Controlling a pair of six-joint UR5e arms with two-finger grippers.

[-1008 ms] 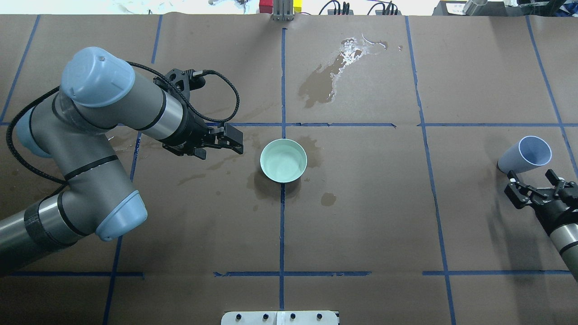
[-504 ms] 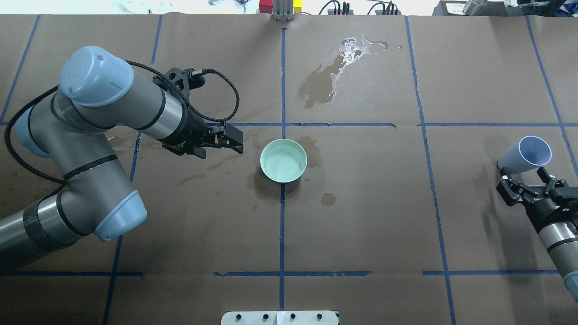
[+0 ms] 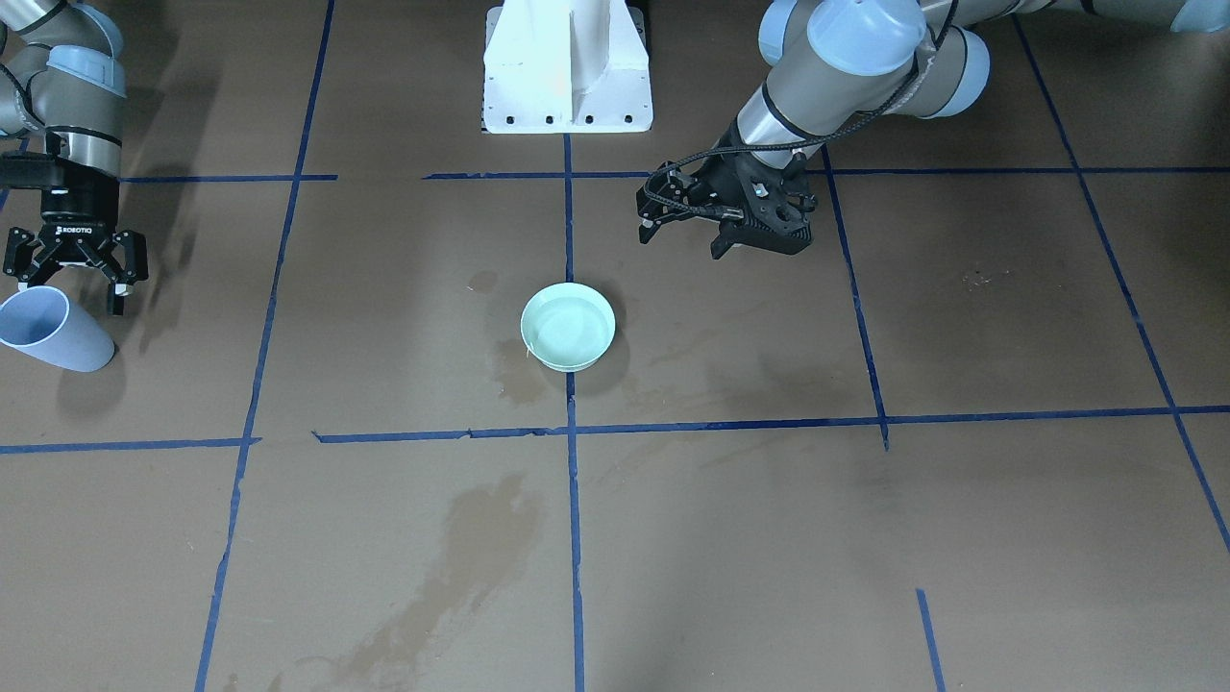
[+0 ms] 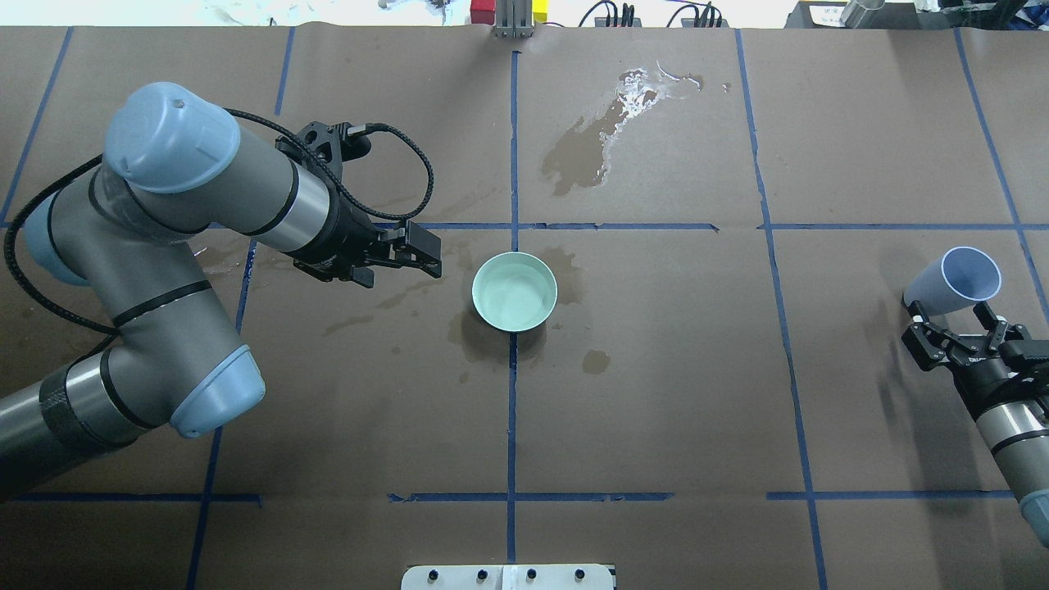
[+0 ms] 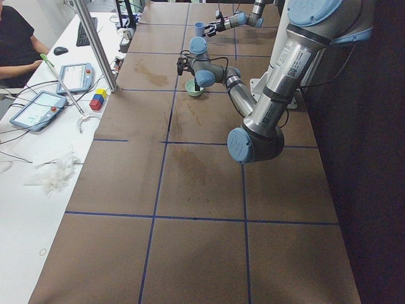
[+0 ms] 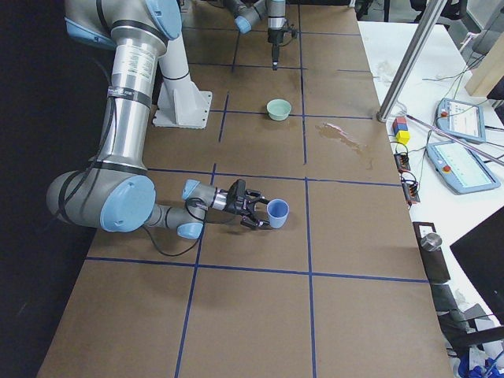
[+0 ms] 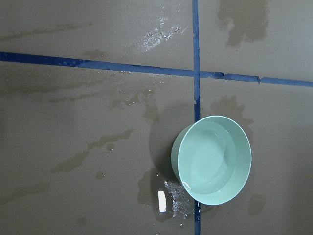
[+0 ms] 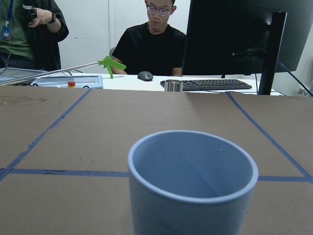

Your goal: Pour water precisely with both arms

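Observation:
A mint green bowl [image 4: 476, 292] stands at the table's middle with clear water [image 7: 208, 159] in it. My left gripper [image 4: 430, 252] hovers just left of the bowl and apart from it; in the front-facing view its fingers [image 3: 716, 252] look spread and hold nothing. A pale blue cup [image 4: 951, 283] stands upright at the far right. My right gripper [image 4: 948, 311] is open, with its fingertips at the near side of the cup's base. In the right wrist view the cup [image 8: 193, 205] fills the lower centre. I cannot tell whether it holds water.
Brown paper with blue tape lines covers the table. A shiny puddle [image 4: 631, 98] lies at the back, and dark wet stains [image 4: 479, 340] ring the bowl. The white pedestal [image 3: 567, 67] stands at the robot's side. People sit at a desk [image 8: 146, 81] beyond the far edge.
My right gripper has moved forward toward the cup's base and stays open. The left arm has barely shifted. Bowl and cup have not moved.

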